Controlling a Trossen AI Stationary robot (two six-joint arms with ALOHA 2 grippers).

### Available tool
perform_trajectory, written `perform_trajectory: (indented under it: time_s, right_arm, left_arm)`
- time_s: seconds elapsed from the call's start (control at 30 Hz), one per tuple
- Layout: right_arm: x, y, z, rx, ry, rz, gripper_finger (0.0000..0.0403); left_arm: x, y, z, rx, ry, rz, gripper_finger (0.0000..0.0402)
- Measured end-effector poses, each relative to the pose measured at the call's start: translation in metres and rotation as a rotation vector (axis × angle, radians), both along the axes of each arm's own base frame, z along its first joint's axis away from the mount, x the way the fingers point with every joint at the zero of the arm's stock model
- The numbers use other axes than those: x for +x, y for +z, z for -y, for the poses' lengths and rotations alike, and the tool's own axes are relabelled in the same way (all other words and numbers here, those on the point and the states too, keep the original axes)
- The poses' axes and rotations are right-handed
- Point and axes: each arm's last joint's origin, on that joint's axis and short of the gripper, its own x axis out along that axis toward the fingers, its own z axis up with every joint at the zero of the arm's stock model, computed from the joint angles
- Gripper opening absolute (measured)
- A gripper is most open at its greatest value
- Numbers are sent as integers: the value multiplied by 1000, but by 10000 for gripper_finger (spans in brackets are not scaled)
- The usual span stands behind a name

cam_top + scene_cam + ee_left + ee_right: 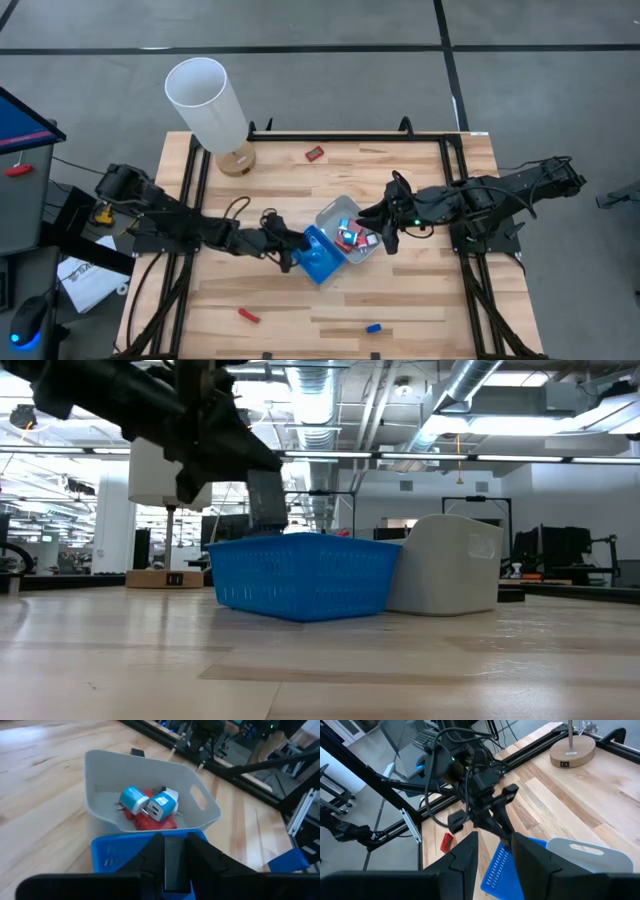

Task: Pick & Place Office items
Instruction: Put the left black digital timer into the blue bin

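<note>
Right now both arms meet at the middle of the table (400,290), where a blue tray (318,258) and a clear-grey tray (340,215) stand touching. The left hand (292,250) sits at the blue tray's near wall, its fingers (172,865) drawn narrow with a dark slab between them; whether that is a gripped office item or the tray's rim I cannot tell. The right hand (385,233) hangs over the grey tray's far edge, its fingers a little apart, and nothing shows between them in its own wrist view. Several items already lie in the grey tray, among them two blue-and-white plug-like pieces (150,805) on a red piece (150,822). Others are still loose on the table: a red one (314,153) near the white cylinder (207,100), another red one (248,316) and a blue one (373,327) at the front. So the sorting looks partway done, around a drop-off. Next, I judge, the left hand must move further over the blue tray and open there without nudging either tray.
</note>
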Motion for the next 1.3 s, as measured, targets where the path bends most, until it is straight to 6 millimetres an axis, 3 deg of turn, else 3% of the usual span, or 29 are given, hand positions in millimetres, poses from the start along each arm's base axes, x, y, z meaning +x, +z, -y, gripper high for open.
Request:
perform_trajectory:
  time_s: [0.3,0.5,0.77,1.3]
  right_arm:
    - [0,0,0,1,-1,4,112]
    - [0,0,0,1,-1,4,112]
    - [0,0,0,0,-3,4,112]
    - [0,0,1,-3,-33,8,112]
  left_arm:
    - [36,-10,-5,109,-7,-111,56]
    - [35,-18,-6,120,37,-162,56]
    - [33,-23,-11,52,218,-143,56]
    - [33,-22,-11,31,257,-117,71]
